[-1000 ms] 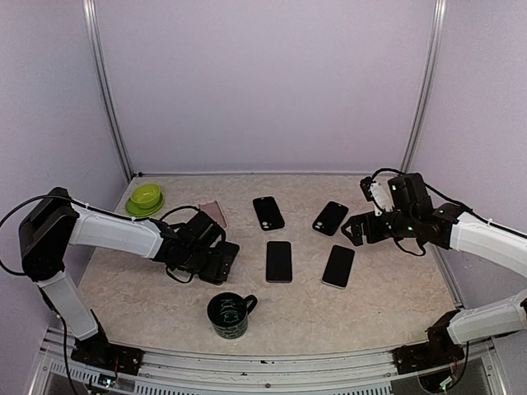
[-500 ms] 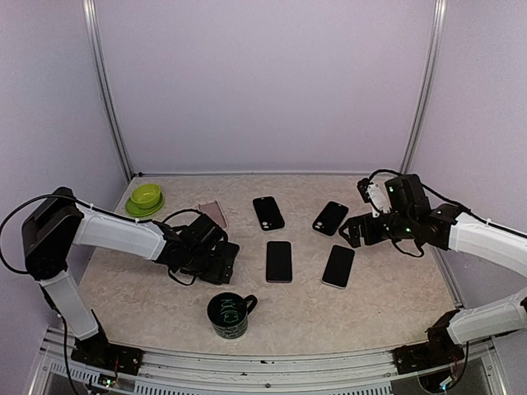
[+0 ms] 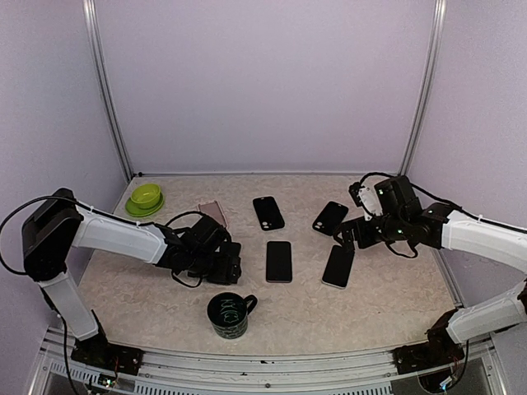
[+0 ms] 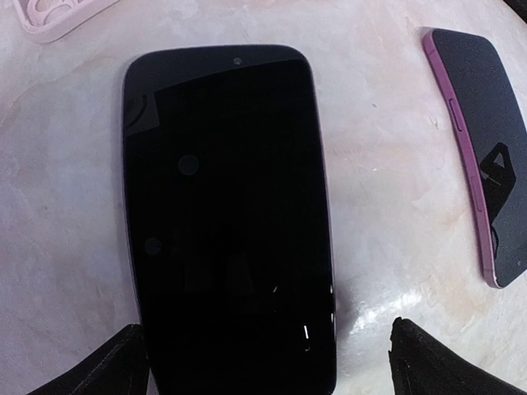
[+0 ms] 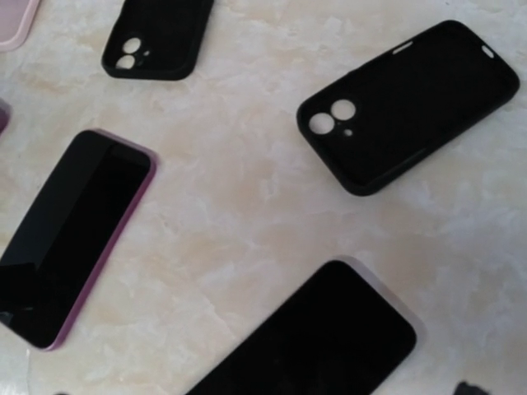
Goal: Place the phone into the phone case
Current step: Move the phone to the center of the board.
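Both grippers are spread wide with nothing in them. The left gripper [image 3: 225, 265] is low at 9 o'clock of the middle phone [image 3: 279, 261]. The right gripper [image 3: 347, 239] hovers at 12 o'clock of the other phone [image 3: 338, 266]. A black phone case [image 3: 268, 212] lies at 12 o'clock of the middle phone.

Left gripper [image 3: 230, 265] closer to middle phone [image 3: 278, 261], right gripper [image 3: 344, 239] farther left.

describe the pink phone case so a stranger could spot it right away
Find the green bowl at the far left. Just right of it lies the pink phone case. It alone is pale; the two black cases lie further right.
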Motion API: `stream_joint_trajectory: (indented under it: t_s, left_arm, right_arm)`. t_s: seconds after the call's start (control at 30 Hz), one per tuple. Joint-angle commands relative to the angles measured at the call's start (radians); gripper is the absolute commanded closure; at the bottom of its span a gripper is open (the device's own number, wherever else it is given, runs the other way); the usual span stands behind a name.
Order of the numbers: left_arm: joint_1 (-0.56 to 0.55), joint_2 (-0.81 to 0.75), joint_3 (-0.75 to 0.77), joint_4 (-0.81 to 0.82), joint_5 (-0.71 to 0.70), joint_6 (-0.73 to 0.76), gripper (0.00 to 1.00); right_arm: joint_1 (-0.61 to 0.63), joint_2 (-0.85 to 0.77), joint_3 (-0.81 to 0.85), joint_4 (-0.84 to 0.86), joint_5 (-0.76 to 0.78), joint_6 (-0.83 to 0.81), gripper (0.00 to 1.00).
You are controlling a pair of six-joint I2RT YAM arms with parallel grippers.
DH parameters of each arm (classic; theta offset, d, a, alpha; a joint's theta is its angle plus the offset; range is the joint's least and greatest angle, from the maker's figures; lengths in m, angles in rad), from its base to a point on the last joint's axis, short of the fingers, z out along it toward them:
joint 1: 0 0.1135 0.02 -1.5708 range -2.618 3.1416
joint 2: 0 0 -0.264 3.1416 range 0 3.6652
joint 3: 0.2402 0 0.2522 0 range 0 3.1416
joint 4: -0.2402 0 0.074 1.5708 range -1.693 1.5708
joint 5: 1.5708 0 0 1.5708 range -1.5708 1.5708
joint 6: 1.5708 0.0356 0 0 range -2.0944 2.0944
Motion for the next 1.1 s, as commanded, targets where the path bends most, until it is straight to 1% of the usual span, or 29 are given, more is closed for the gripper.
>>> stream_joint_trajectory:
  t_s: [0.0, 0.23, 0.43, 0.53, 0.63, 0.7, 0.87, 1.07]
  left_arm:
    - [-0.032, -0.007, -0.020, -0.001, 0.068, -0.065, 0.01]
    - [-0.040, -0.016, -0.009, 0.052, 0.122, -0.098, 0.01]
    - [-0.042, 0.006, 0.006, 0.096, 0.150, -0.101, 0.01]
    - [-0.042, 0.019, 0.004, 0.137, 0.184, -0.103, 0.01]
    - [-0.042, 0.007, 0.007, 0.174, 0.186, -0.098, 0.01]
    - [-0.042, -0.008, 0.010, 0.173, 0.164, -0.087, 0.01]
    - [-0.014, -0.093, 0.029, 0.084, 0.027, -0.058, 0.01]
    - [0.084, -0.242, 0.001, -0.001, -0.057, -0.049, 0.01]
  right_arm:
    - [0.023, 0.024, 0.040, 0.000, 0.019, 0.014, 0.00]
    - [0.077, 0.087, 0.088, 0.003, 0.045, 0.017, 0.00]
    - [0.136, 0.154, 0.145, 0.009, 0.072, 0.016, 0.00]
    - [0.161, 0.198, 0.170, 0.014, 0.083, 0.017, 0.00]
    - [0.198, 0.256, 0.208, 0.023, 0.093, 0.017, 0.00]
    - [0.215, 0.279, 0.226, 0.029, 0.097, 0.015, 0.00]
    - [0.260, 0.333, 0.276, 0.030, 0.111, 0.015, 0.00]
    - [0.324, 0.433, 0.350, 0.035, 0.142, 0.021, 0.00]
